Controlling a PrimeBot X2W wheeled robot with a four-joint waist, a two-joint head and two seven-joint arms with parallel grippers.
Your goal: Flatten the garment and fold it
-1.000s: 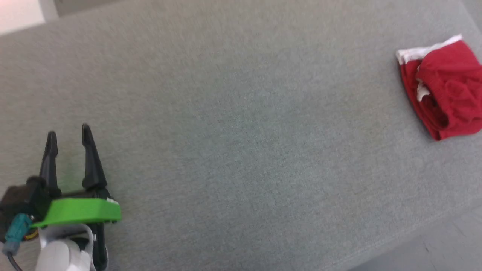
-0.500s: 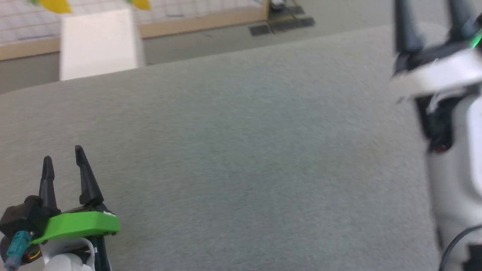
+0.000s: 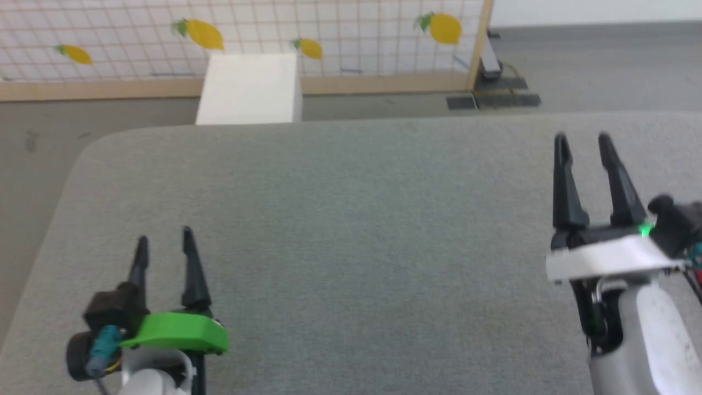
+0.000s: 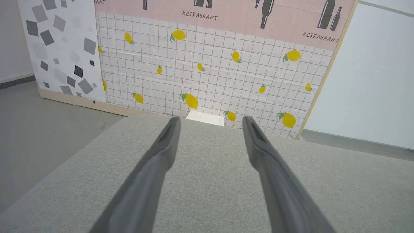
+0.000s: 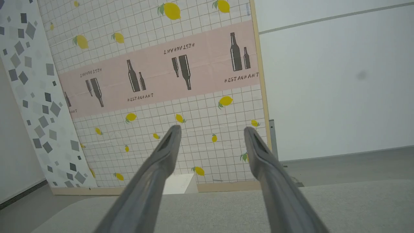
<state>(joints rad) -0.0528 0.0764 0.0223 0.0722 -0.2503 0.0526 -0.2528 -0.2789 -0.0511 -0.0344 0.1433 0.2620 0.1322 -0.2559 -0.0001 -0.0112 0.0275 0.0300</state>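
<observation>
The red garment is almost out of view at this moment, with only a sliver showing at the right edge. My left gripper (image 3: 164, 238) hovers over the lower left of the grey cushioned surface (image 3: 351, 230), open and empty; its wrist view has the two fingers (image 4: 161, 152) spread over bare grey fabric. At the right, my right gripper (image 3: 581, 140) is raised above the surface, also open with nothing between its fingers (image 5: 161, 155).
A white box (image 3: 249, 88) stands on the floor beyond the surface's far edge. Behind it is a tiled lemon-print panel (image 3: 329, 33) with a wooden base. Grey floor (image 3: 33, 148) lies to the left of the surface's rounded corner.
The head camera has swung and tilted up, so the garment seen at the right a second ago has nearly left the picture. The right gripper has come into view.
</observation>
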